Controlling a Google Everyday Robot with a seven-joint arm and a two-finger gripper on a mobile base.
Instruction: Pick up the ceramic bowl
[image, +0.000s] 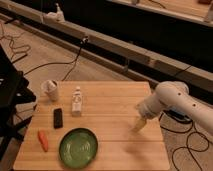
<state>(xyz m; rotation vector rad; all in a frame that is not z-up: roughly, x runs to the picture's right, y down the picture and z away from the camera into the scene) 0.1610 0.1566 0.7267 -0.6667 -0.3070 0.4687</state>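
Observation:
The ceramic bowl (78, 147) is a wide, shallow, glossy green bowl with a darker rim. It sits upright near the front edge of the wooden table (115, 100), left of centre. My gripper (139, 124) hangs from the white arm (175, 100) over the right part of the table, well to the right of the bowl and apart from it. It holds nothing that I can see.
A white cup (51, 90) stands at the back left. A small white bottle (76, 100) stands near the middle left, a black rectangular object (58, 117) lies beside it, and an orange carrot (43, 140) lies left of the bowl. Cables cross the floor behind.

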